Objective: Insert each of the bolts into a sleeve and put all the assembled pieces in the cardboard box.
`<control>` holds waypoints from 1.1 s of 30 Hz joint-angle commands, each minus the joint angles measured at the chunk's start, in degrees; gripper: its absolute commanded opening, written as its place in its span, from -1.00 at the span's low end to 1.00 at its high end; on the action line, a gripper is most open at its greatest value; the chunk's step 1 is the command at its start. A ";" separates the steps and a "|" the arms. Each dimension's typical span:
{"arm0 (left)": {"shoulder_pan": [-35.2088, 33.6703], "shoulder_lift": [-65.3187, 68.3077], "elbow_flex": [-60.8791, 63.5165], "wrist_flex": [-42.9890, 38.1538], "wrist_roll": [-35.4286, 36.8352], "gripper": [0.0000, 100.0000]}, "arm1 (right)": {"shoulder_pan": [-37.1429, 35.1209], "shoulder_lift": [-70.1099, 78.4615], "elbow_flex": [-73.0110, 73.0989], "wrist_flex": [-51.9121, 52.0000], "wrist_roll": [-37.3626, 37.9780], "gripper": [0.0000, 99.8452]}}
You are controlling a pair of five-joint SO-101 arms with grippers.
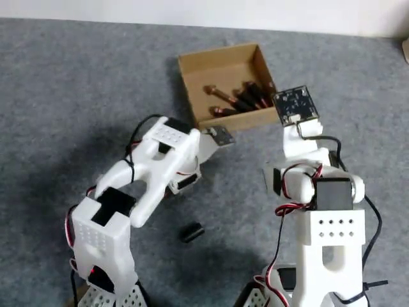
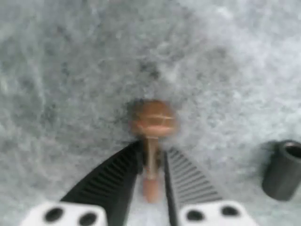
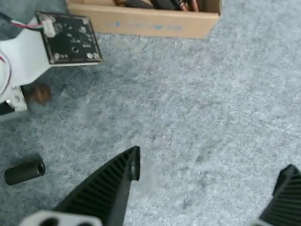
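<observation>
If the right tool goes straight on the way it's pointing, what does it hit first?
Probably bare grey mat: the right tool, open, points down at it, with the cardboard box farther ahead.

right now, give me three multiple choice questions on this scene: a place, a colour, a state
1. Where does the loose sleeve lie? A in the box; B on the carpet between the arms; C in the right jaws.
2. What colour is the bolt in the left jaws? A copper; B blue; C white.
3. How do the right jaws stand? A shut on a sleeve; B open, empty; C shut on a bolt.
1 B: it lies on bare carpet in the high view. 2 A: its head shows copper-brown. 3 B: they stand wide apart over carpet.
</observation>
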 commanded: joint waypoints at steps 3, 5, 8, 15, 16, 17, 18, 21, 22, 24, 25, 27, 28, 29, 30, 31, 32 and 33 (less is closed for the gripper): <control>0.92 -0.75 -5.23 10.64 0.53 -0.99 | 0.31 -0.40 -0.13 -1.54 0.26 -0.19; 1.89 -2.95 -7.87 13.89 4.13 -0.99 | 0.40 -0.40 -0.13 -1.45 0.26 -0.19; 3.65 -8.22 -11.74 17.23 11.69 -0.99 | 0.40 -0.40 -0.13 -1.27 0.26 -0.19; 10.68 -18.15 -17.01 17.32 32.00 -0.99 | 1.63 -0.40 -0.13 -1.19 0.26 -0.19; 12.00 -18.51 -17.19 16.44 32.18 -0.99 | 2.33 -0.40 -0.13 -1.45 0.26 -0.19; 13.49 -18.51 -17.27 15.74 31.65 -0.99 | 3.30 -0.40 -0.13 -1.54 0.53 -0.19; 14.99 -18.42 -17.54 15.12 31.56 -0.99 | 4.44 -0.40 -0.13 -1.54 0.53 -0.19; 19.21 -18.15 -16.92 13.45 34.11 -0.99 | 7.60 -0.40 -0.13 -1.54 0.70 -0.19; 19.74 -18.07 -16.92 12.75 35.08 -0.99 | 8.66 -0.40 -0.13 -1.63 0.70 -0.19; 20.79 -18.07 -16.92 10.37 36.92 -0.99 | 10.07 -0.40 -0.13 -2.15 0.70 -0.19; 21.76 -18.07 -16.92 8.62 38.42 -0.99 | 10.59 -0.40 -0.13 -2.33 0.70 -0.19; 23.60 -17.89 -16.66 4.48 42.20 -0.99 | 10.95 -0.40 -0.13 -2.24 0.70 -0.19; 24.75 -17.63 -15.69 1.49 44.13 -0.99 | 10.95 -0.40 -0.13 -1.89 0.70 -0.19; 26.07 -16.66 -14.20 -2.37 46.15 -0.99 | 10.95 -0.40 -0.13 -1.80 0.70 -0.19; 27.30 -15.34 -12.53 -6.86 47.91 -0.99 | 10.95 -0.40 -0.13 -1.80 0.70 -0.19; 28.09 -13.49 -10.77 -11.69 49.49 -0.99 | 10.95 -0.40 -0.13 -1.80 0.70 -0.19; 28.35 -11.65 -9.10 -16.62 50.81 -0.99 | 11.03 -0.40 -0.13 -1.80 0.70 -0.19; 28.44 -9.63 -8.04 -20.57 52.13 -0.99 | 11.03 -0.40 -0.13 -1.80 0.62 -0.19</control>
